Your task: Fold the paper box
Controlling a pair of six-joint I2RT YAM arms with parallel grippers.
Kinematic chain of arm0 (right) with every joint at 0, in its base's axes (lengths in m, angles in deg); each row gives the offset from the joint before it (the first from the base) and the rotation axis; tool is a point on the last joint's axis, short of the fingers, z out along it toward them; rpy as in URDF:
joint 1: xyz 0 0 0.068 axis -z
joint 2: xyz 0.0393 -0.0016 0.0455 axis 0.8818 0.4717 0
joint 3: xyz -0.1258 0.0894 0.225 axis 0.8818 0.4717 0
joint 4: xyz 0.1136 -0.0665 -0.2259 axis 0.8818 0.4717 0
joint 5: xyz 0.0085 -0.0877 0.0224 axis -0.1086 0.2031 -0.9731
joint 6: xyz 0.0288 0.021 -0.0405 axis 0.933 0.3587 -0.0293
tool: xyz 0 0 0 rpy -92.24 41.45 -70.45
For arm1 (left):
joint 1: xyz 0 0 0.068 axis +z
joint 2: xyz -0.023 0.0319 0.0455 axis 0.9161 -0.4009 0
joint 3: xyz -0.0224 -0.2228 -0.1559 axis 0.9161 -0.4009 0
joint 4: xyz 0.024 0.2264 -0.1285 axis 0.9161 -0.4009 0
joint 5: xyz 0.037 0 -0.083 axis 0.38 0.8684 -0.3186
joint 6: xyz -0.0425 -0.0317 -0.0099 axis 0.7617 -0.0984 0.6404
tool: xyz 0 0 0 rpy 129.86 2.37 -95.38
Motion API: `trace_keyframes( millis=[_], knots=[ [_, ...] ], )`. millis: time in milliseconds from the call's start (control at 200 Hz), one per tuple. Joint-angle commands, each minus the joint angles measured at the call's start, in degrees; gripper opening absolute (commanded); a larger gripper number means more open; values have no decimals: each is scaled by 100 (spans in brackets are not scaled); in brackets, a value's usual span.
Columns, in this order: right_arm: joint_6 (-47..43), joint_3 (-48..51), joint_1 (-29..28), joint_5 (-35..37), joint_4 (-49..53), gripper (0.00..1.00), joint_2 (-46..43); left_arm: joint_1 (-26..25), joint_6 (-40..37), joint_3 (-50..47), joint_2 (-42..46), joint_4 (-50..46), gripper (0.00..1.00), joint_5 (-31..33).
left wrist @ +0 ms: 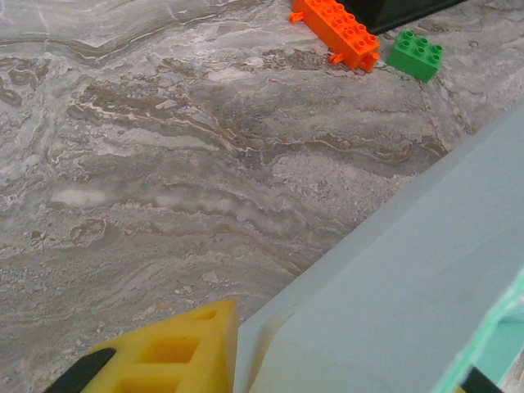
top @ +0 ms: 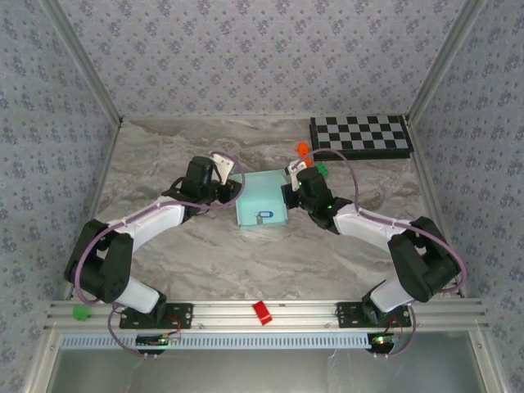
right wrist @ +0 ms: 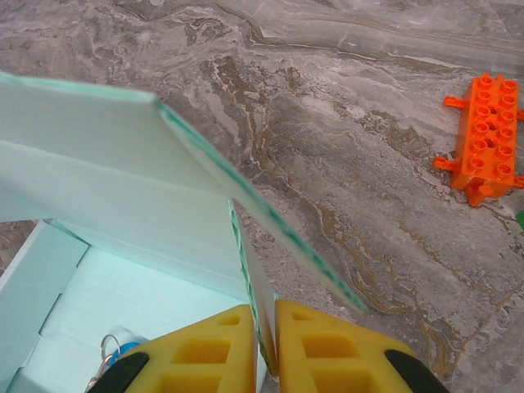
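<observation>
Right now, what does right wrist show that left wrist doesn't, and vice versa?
Right wrist: the right pincer shut on a wall of the paper box, plus the box's inside with a small ringed blue item. Left wrist: the box's wall seen from outside, and a green brick. Both: the paper box, the orange brick and the marble table.

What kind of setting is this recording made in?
Probably a lab test cell: aluminium frame rails, patterned wall panels, a black-and-white checkered board and orange toy brick on a marble-look table.
</observation>
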Motion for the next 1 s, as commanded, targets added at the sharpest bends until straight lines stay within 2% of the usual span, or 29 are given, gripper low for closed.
trace_keyframes(
  millis=[0,195,460,585,710,995],
  knots=[
    [24,116,-33,239,-150,14,-21,-34,-10,-85,196,40,31,107],
    [-108,190,-15,239,-149,14,-66,33,-228,-217,356,-38,35,45],
    [-155,252,-7,177,-166,14,-122,201,-598,-365,335,160,39,-576],
    [-150,235,-7,137,-166,14,-119,298,-620,-323,207,233,34,-852],
    [-96,235,-7,144,-157,14,-124,309,-562,-309,178,306,20,-977],
    [275,330,-159,467,-504,13,-117,242,-23,-354,192,554,10,-919]
  ],
)
